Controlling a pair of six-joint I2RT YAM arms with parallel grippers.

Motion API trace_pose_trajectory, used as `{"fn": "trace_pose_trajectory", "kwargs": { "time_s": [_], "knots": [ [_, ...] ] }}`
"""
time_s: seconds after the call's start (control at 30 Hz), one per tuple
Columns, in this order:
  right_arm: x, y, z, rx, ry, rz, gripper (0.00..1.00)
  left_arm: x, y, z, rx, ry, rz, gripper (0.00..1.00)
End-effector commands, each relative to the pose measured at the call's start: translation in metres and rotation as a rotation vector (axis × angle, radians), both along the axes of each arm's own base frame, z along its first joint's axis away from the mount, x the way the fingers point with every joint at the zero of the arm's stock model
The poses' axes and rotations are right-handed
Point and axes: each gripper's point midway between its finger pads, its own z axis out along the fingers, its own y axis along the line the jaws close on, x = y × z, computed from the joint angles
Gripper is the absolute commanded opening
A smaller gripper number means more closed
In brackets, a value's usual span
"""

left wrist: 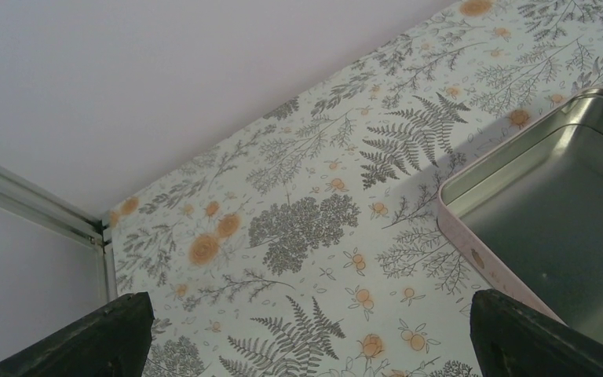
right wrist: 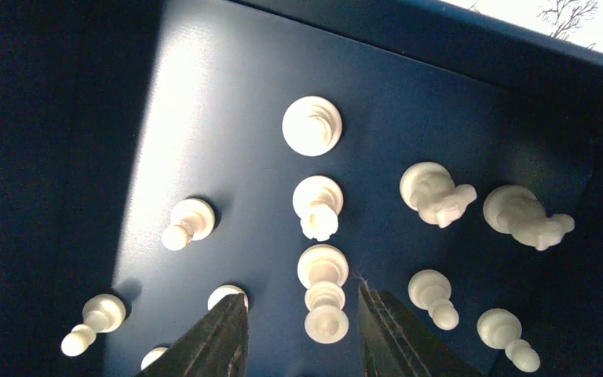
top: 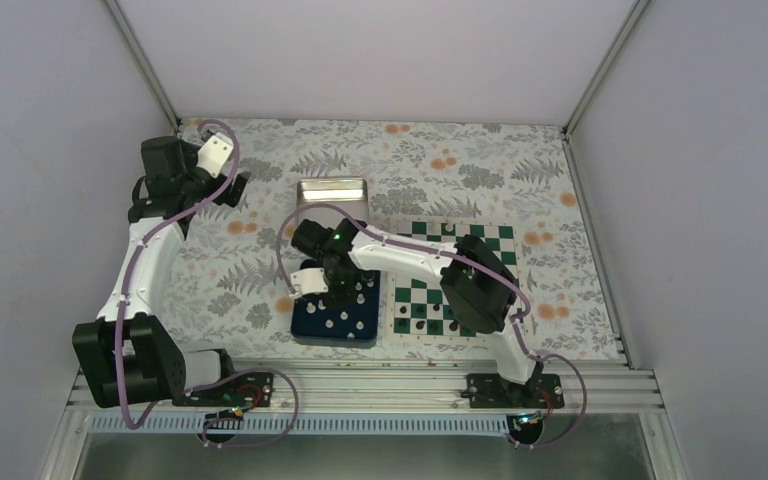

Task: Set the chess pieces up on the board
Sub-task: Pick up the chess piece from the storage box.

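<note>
while the right end effector (right wrist: 298, 297) hangs in the tray (top: 305, 335), pick your hold with care

nearest to you, the dark blue tray sits on the desk (top: 440, 170) just ahead of the arm bases, and the white chess pieces (right wrist: 312, 126) stand scattered on its floor. your right end effector is low inside it, fingers (right wrist: 224, 338) spread, with a tall piece (right wrist: 323, 292) between them; no contact shows on either side. reckon these pieces light, hard and smooth, with little bases, so a nudge would likely tip one or skate it across the floor. take the tall one by its narrow stem, below the head and above the base, squarely, and close gently. its neighbours crowd it, one just beyond it and another just beside one finger, so keep the spread modest.

just right of the tray lies the board (top: 500, 240), green and white, with some black pieces (top: 420, 312) on its near rows. your right arm covers its middle, so you cannot tell whether any white piece stands there. beyond the tray is the metal tin (left wrist: 550, 204). farthest off, the left end effector (left wrist: 310, 302) hovers over the floral desk beside the tin, wide apart, gripping nothing.

the right wrist view cuts off the pieces at its lower edge, and the tray's left side is lost in shadow.
</note>
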Motion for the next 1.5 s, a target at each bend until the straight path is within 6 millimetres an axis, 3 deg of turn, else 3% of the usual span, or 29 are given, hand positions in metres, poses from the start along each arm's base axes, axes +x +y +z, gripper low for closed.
{"fn": "trace_pose_trajectory", "kwargs": {
  "time_s": [0.0, 0.7, 1.0, 1.1, 1.23, 1.37, 1.47],
  "knots": [
    [-0.001, 0.004, -0.002, 0.006, -0.003, -0.004, 0.37, -0.001, 0.003, 0.006, 0.010, -0.033, 0.010, 1.00],
    [0.008, -0.002, -0.020, -0.028, -0.016, -0.013, 0.33, -0.002, 0.004, 0.003, 0.012, -0.039, 0.006, 1.00],
    [0.009, -0.002, -0.015, -0.024, -0.017, -0.021, 0.04, -0.001, 0.005, 0.001, 0.008, -0.034, 0.006, 1.00],
    [0.009, -0.001, 0.000, -0.005, -0.019, -0.026, 0.04, -0.002, 0.005, 0.001, 0.006, -0.034, 0.004, 1.00],
    [0.021, -0.006, 0.042, 0.048, -0.045, -0.069, 0.04, -0.002, 0.005, 0.003, 0.007, -0.038, 0.005, 1.00],
    [0.059, -0.034, 0.097, 0.111, -0.119, -0.185, 0.04, -0.002, 0.005, 0.006, 0.008, -0.043, 0.005, 1.00],
    [0.099, -0.075, 0.131, 0.146, -0.176, -0.310, 0.04, -0.001, 0.004, 0.007, 0.001, -0.046, 0.000, 1.00]
  ]
}}
